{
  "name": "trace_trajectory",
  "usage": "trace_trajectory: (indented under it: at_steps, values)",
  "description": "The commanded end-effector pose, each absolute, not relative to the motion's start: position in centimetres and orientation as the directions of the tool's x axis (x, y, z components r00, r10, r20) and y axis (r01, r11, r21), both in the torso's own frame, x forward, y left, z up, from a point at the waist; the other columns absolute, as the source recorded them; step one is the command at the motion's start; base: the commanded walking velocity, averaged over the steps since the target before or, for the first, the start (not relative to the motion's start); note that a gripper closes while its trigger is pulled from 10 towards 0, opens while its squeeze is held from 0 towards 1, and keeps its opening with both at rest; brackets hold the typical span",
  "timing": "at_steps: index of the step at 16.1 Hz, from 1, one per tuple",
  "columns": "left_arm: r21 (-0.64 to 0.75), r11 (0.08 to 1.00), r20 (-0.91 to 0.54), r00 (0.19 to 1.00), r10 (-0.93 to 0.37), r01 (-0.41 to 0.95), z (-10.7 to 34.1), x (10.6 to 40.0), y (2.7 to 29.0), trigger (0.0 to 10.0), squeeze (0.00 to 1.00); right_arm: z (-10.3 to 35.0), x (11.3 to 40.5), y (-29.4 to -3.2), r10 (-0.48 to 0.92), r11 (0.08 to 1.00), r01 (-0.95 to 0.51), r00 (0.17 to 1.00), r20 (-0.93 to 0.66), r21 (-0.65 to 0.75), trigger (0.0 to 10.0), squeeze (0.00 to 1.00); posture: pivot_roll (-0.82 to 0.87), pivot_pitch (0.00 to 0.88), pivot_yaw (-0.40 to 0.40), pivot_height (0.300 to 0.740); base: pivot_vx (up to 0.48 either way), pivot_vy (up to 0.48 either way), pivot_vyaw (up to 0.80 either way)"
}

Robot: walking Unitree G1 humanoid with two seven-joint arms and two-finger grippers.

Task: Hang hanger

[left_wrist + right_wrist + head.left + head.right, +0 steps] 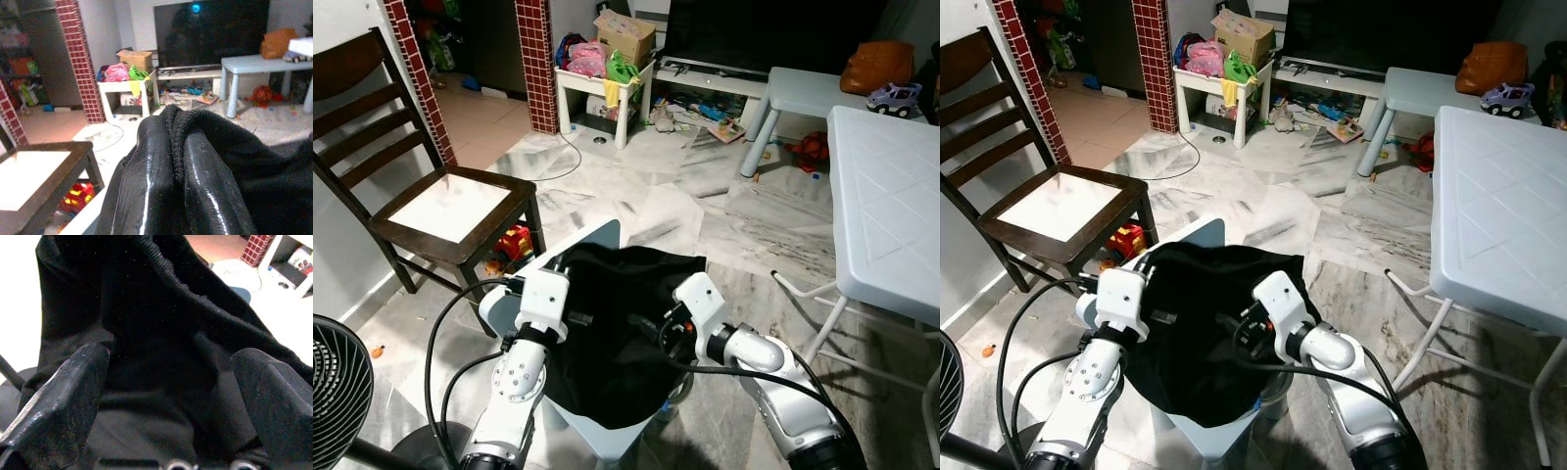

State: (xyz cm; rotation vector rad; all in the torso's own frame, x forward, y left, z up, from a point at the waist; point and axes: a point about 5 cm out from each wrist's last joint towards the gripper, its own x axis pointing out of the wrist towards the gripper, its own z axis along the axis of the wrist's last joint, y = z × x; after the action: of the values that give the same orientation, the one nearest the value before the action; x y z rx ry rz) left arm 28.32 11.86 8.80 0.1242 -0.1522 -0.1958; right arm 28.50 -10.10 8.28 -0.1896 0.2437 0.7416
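Observation:
A black garment (pixel 617 333) lies draped over a light-blue stool (pixel 599 235) right in front of me. My left gripper (pixel 178 134) is shut on the garment's ribbed edge (pixel 178 117), which is pinched between its two fingers. In the eye views that gripper (pixel 579 318) sits at the garment's left side. My right gripper (pixel 171 377) stands open just above the cloth, its fingers (pixel 73 387) spread wide and a ribbed seam (pixel 195 298) running across ahead of them. From the head camera it (pixel 646 328) is near the middle of the garment.
A dark wooden chair (pixel 450 211) stands close on the left, with a black fan (pixel 337 387) below it. A white plastic table (pixel 891 196) fills the right. Farther back are a small white table with toys (pixel 602 83), a TV (pixel 754 29) and a brick pillar (pixel 536 59).

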Motion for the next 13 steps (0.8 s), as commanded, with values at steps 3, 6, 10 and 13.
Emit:
trace_trajectory:
  at_steps: [3, 6, 10, 13]
  values:
    - [0.126, 0.977, 0.19, 0.963, -0.192, 0.17, 10.3, 29.2, 11.2, 0.7, 0.0, 8.7, 29.3, -10.5, 0.615, 0.748, -0.655, 0.745, -0.26, -0.107, 10.0, 0.0, 0.01, 0.0, -0.078, 0.74, 0.0, 0.0, 0.0]
    - [0.262, 0.965, 0.18, 0.982, -0.063, 0.014, 10.2, 30.2, 11.8, 6.9, 0.0, 9.8, 30.4, -10.9, 0.571, 0.795, -0.596, 0.798, -0.194, -0.113, 10.0, 0.0, 0.0, 0.0, -0.078, 0.74, 0.0, 0.0, 0.0]
    - [0.475, 0.876, 0.139, 0.99, 0.016, -0.081, 9.3, 30.8, 12.7, 10.0, 0.0, 9.9, 30.7, -10.7, 0.566, 0.8, -0.589, 0.804, -0.181, -0.117, 10.0, 0.0, 0.0, 0.0, -0.075, 0.74, 0.0, 0.0, 0.0]
    - [0.512, 0.854, 0.156, 0.988, 0.016, -0.094, 9.2, 31.0, 12.5, 10.0, 0.0, 9.8, 30.7, -10.4, 0.567, 0.801, -0.588, 0.805, -0.175, -0.114, 10.0, 0.0, 0.01, 0.0, -0.068, 0.74, 0.0, 0.0, 0.0]
